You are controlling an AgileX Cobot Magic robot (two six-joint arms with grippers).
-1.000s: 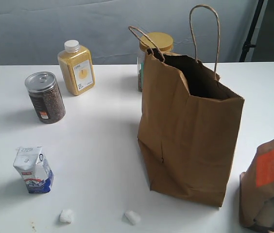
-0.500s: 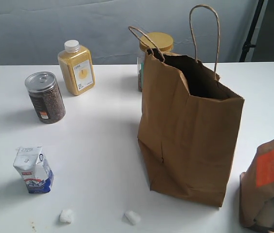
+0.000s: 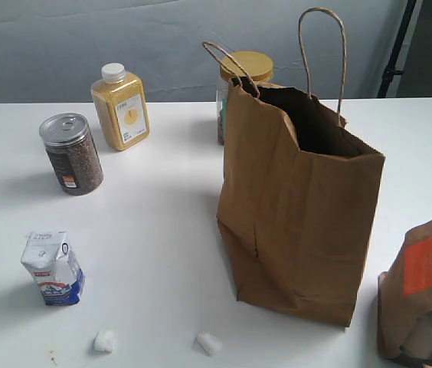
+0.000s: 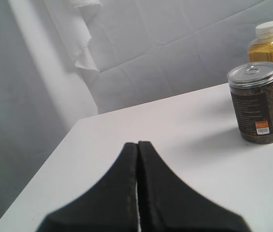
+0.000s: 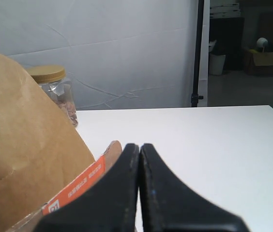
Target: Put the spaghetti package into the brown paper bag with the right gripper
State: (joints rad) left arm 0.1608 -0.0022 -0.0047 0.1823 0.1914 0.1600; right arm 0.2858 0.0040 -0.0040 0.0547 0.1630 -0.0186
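The tall brown paper bag [image 3: 300, 207] stands upright and open on the white table [image 3: 162, 199], its cord handles raised; its side also fills one edge of the right wrist view [image 5: 20, 145]. No spaghetti package shows in any view. My right gripper [image 5: 139, 146] is shut with nothing between its fingers, beside the small brown bag with an orange patch [image 5: 78, 186]. My left gripper [image 4: 137, 143] is shut and empty over the table near a corner. Neither arm appears in the exterior view.
A dark-seed can [image 3: 70, 153], a yellow bottle [image 3: 120, 106] and a gold-lidded jar [image 3: 245, 69] stand at the back. A white-and-blue carton [image 3: 54, 268] and two white lumps [image 3: 106, 341] lie in front. The small orange-patch bag [image 3: 423, 295] stands at the right edge.
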